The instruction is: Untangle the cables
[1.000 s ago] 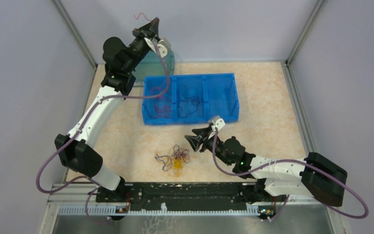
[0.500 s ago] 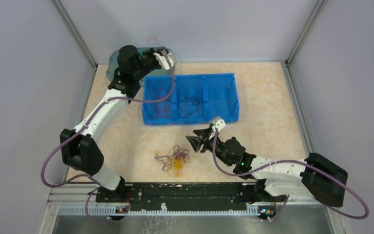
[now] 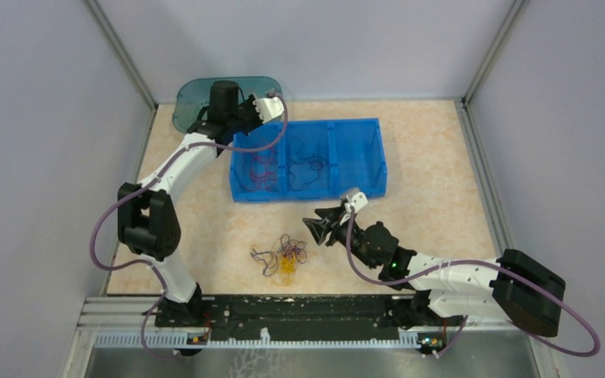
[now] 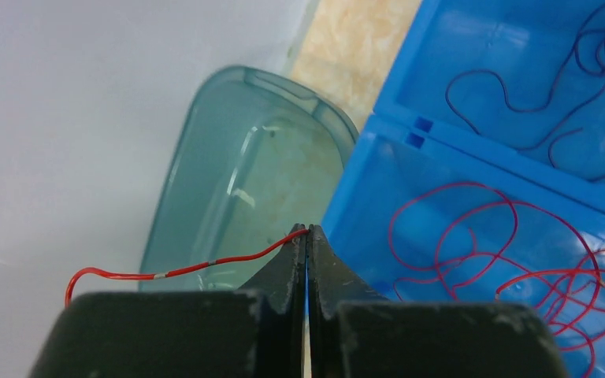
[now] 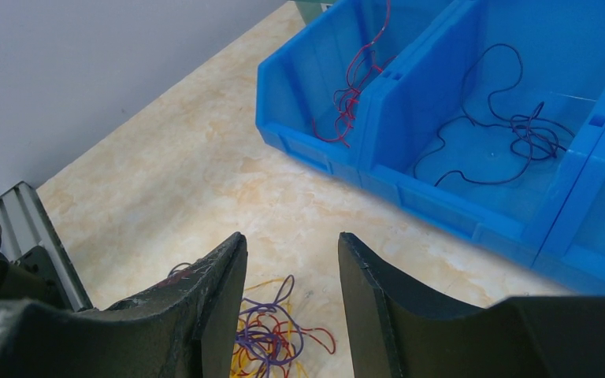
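Work looks partly done. Nearest you, a small tangled clump of yellow-orange, purple and red wires [image 3: 281,257] lies on the beige marbled tabletop [image 3: 441,181], and that knot is what is left to pull apart. Your right gripper [image 5: 291,240] hovers just right of the clump and a little beyond it, jaws spread and holding nothing.

Farther back sits the blue plastic three-compartment bin [image 3: 307,123]. Loose red strands [image 4: 473,236] lie in its left compartment and dark purple strands [image 5: 520,126] in the middle one. You can see no wire in the right one, so I judge the yellow-orange wires are not yet sorted.

At the bin's far-left corner your left gripper [image 4: 307,232] is clenched on one thin red wire [image 4: 205,268]. The wire trails left over a translucent teal plastic tray [image 4: 228,173] beside the bin. That strand likely belongs with the other reds and is not yet dropped there.

The bin's near wall stands between the clump and the compartments. The teal tray and the grey enclosure wall [image 4: 87,94] leave the left arm little room.
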### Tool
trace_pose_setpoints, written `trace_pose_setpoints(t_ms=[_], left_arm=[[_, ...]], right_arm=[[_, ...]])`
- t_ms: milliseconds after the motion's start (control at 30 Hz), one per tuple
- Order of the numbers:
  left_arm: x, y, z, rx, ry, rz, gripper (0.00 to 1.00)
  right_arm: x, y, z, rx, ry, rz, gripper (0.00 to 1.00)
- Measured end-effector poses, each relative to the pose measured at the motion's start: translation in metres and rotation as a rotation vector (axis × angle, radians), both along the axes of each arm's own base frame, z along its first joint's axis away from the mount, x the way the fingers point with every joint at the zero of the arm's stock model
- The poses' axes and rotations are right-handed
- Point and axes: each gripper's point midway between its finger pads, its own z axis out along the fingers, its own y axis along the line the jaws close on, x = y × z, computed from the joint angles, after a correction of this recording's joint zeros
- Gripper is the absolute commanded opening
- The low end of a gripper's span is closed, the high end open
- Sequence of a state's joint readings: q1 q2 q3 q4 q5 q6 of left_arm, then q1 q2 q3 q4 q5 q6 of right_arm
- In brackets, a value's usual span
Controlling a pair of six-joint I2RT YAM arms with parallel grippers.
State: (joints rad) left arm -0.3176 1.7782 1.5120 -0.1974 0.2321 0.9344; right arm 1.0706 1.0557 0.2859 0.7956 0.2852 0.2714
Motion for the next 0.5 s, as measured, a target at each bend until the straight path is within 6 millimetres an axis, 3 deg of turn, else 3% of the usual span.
trace_pose_setpoints(t_ms=[367,500], left_arm=[[0.003,0.020,-0.041,0.080,0.094,0.069,0.01],[-0.004,0.026,-0.066,0.116,0.117,0.076,0.01]], right_arm=[[0.001,-0.002,-0.005,-0.018,0.010,-0.011,0.47],[0.001,-0.003,-0.006,-0.024,0.014,-0.013,0.47]])
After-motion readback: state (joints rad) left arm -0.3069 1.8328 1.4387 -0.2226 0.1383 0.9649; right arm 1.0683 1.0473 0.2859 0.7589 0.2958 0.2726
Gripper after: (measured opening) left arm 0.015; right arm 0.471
